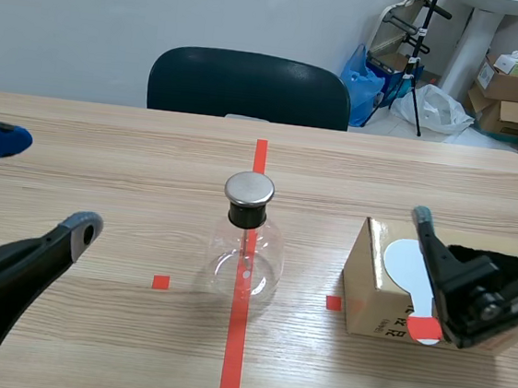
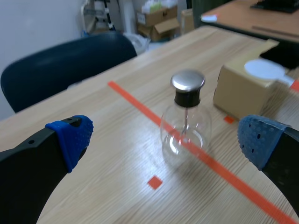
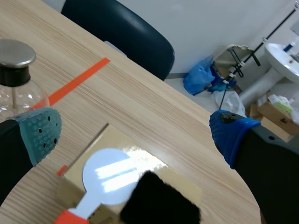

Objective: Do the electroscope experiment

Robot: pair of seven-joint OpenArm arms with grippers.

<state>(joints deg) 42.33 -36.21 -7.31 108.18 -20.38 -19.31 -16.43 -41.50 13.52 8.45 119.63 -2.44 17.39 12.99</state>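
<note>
Trouble most likely starts at the white round paddle with the orange-red handle [image 3: 108, 179], lying flat on the brown cardboard box [image 1: 367, 284] right under the right gripper [image 3: 135, 134], whose fingers stand wide apart and hold nothing. A thin flat disc gives little to pinch, so a shallow grip may slide it off the box, or catch the black fuzzy cloth [image 3: 161, 205] touching it. The clear glass flask with black stopper and round metal cap [image 1: 248, 239] stands upright on the wooden table [image 1: 107, 141], ahead of the left gripper [image 1: 45, 184], which is also spread wide and empty. It looks light, so a careless swing from either side could tip it. A dark blue chair [image 1: 249, 86] sits beyond the table, well clear; nothing stands between the box and the flask
</note>
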